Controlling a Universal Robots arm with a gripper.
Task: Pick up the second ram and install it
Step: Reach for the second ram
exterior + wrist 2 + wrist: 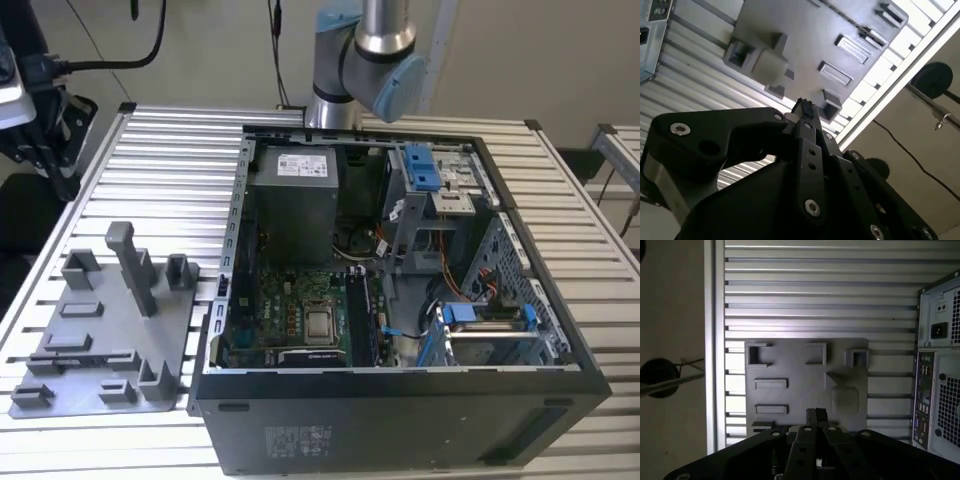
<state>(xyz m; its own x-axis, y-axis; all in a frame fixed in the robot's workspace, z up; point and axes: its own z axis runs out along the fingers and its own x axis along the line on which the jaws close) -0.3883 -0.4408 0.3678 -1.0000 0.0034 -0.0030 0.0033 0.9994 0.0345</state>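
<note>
My gripper hangs high above the grey holder plate, its two dark fingertips pressed together with nothing between them; the second wrist view shows the gripper shut the same way. The plate's slots and blocks stand bare but for a thin dark ram stick across two of the slots. The arm's dark wrist end is at the exterior view's upper left, beyond the plate. The second ram is in view, held in those slots. Long dark slots run beside the processor on the green motherboard; I cannot tell what sits in them.
The open computer case lies on the slatted aluminium table at the exterior view's right of the plate. Its rear panel shows in the first wrist view. Cables, drive cages with blue clips and a power supply crowd the case.
</note>
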